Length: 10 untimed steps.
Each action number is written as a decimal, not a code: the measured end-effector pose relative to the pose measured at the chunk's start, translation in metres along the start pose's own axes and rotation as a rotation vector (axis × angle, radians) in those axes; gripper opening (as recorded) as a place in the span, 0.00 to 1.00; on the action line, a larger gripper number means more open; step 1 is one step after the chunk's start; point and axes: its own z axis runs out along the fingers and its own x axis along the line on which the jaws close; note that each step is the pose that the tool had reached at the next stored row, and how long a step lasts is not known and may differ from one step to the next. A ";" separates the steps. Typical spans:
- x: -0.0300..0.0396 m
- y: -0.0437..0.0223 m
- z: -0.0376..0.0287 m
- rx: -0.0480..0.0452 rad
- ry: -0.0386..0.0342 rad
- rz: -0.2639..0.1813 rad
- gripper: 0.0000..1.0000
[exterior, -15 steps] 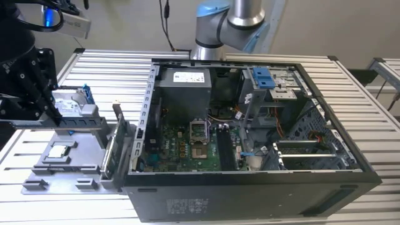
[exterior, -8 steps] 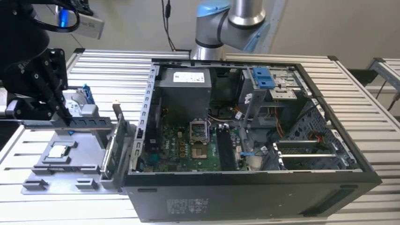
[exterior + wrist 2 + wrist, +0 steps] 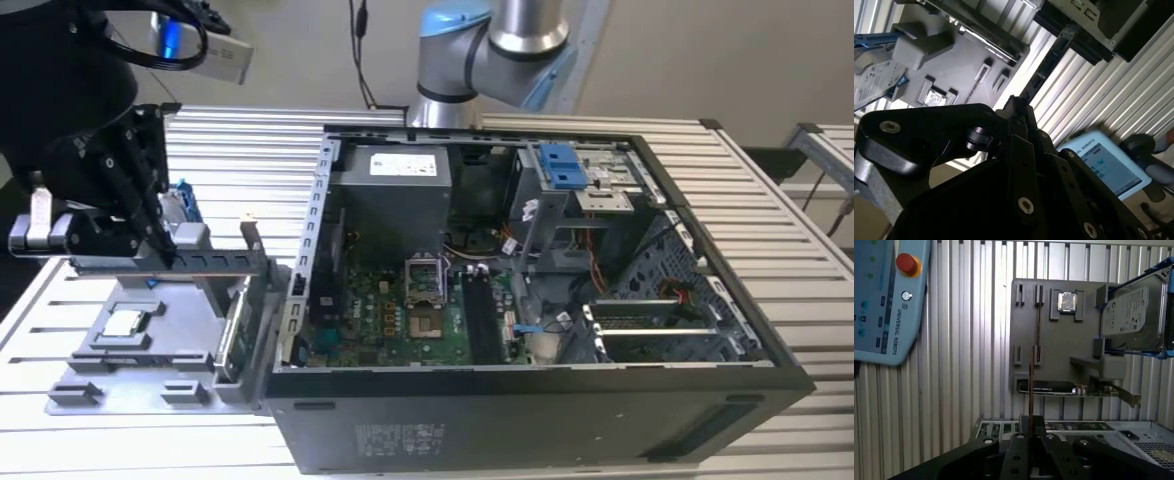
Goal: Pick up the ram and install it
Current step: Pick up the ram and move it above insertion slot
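My black gripper (image 3: pixel 166 256) is shut on the ram (image 3: pixel 211 262), a long slim dark stick held level just above the grey parts holder (image 3: pixel 174 345) at the exterior view's left. The first wrist view sees the ram (image 3: pixel 1031 382) edge-on, as a thin line rising from the gripper (image 3: pixel 1031 421) over the holder's narrow slots (image 3: pixel 1038 354). The second wrist view has the ram (image 3: pixel 1050 59) stretching away from the gripper (image 3: pixel 1019 106). The open computer case (image 3: pixel 534 420) lies to the exterior view's right, with the board's long black memory slots (image 3: pixel 478 315) near its middle.
On the holder sit a square processor chip (image 3: pixel 1067 301), a silver hard drive (image 3: pixel 1131 315) with blue rails and a green expansion card (image 3: pixel 1054 387). A teach pendant (image 3: pixel 884 300) lies on the slatted table (image 3: pixel 969 390). The arm's base (image 3: pixel 454 60) stands behind the case.
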 end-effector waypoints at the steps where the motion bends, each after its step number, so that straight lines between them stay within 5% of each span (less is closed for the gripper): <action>1: 0.0000 -0.0020 0.0000 -0.0001 0.0000 0.000 0.14; 10: 0.0000 -0.0201 0.0003 0.0000 0.0000 0.000 0.14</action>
